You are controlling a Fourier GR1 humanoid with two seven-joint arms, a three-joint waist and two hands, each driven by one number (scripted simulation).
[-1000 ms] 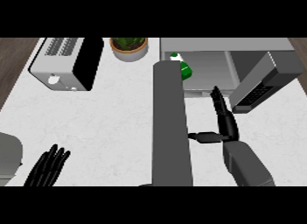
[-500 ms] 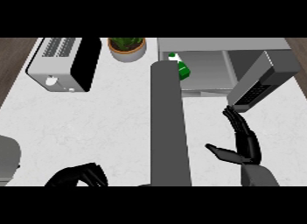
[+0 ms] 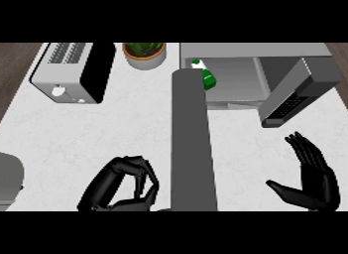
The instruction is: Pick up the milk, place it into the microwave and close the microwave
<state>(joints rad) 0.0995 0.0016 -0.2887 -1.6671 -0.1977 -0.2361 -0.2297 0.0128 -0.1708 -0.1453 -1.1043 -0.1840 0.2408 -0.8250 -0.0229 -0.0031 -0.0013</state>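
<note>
The milk point(image 3: 205, 79), a green and white carton, stands inside the microwave point(image 3: 235, 74) at the left of its cavity, partly hidden by a long grey bar point(image 3: 191, 144). The microwave's door point(image 3: 293, 94), this grey bar, hangs open at the left. My right hand point(image 3: 313, 178) is open with straight fingers, low at the right, below the keypad panel and apart from it. Low in the view, left of the grey bar, my left hand point(image 3: 121, 186) has its fingers curled and holds nothing.
A toaster point(image 3: 70, 72) sits at the back left and a potted plant point(image 3: 144, 52) beside it. A grey appliance point(image 3: 1, 181) shows at the left edge. The grey bar runs up the middle of the white counter point(image 3: 96, 129).
My right hand has drawn back from the keypad panel toward the lower edge and turned its palm. My left hand has moved right toward the middle and curled its fingers. The milk has not moved.
</note>
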